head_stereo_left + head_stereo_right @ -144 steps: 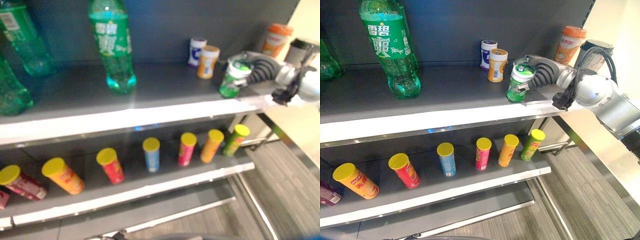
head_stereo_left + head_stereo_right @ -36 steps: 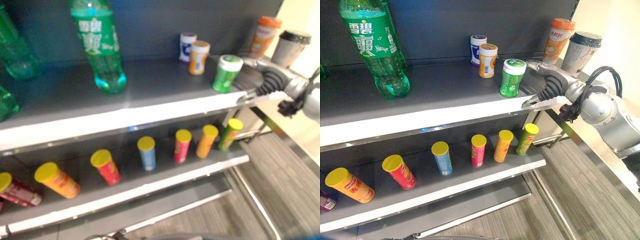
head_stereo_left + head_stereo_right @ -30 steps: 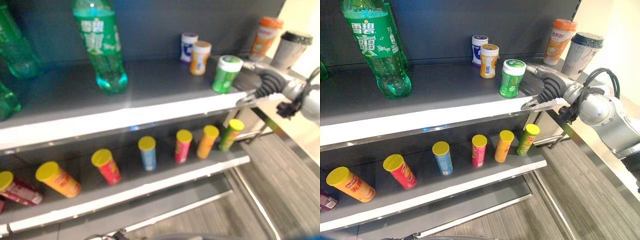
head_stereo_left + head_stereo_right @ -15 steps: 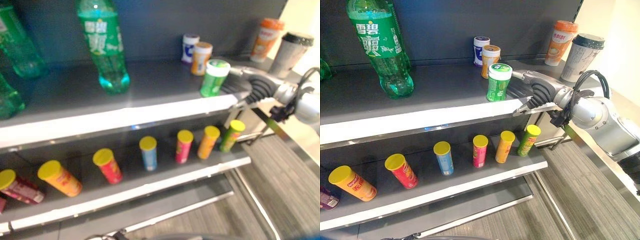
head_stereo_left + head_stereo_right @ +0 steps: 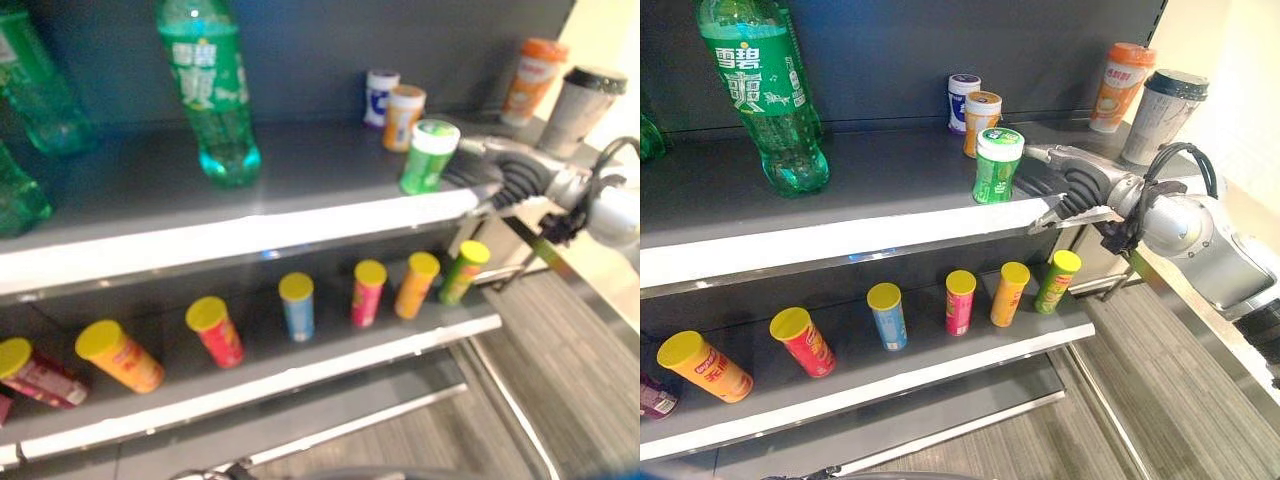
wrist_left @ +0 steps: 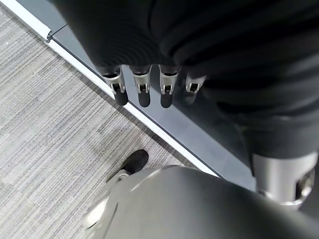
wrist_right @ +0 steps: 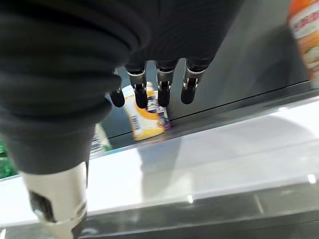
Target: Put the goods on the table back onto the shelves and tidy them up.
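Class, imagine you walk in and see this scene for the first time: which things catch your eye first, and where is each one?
The big green soda bottle stands tall at the left of the upper shelf. On the lower shelf, a row of yellow-lidded canisters leans in bright colours. At the right end of the upper shelf, the robot's right hand lies open beside a small green can, apparently not gripping it.

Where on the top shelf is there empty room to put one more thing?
The widest bare patch of the top shelf lies between the big green bottle and the green can. It is crowded at the right: the orange can and blue can stand close together, and the right hand lies beside the green can.
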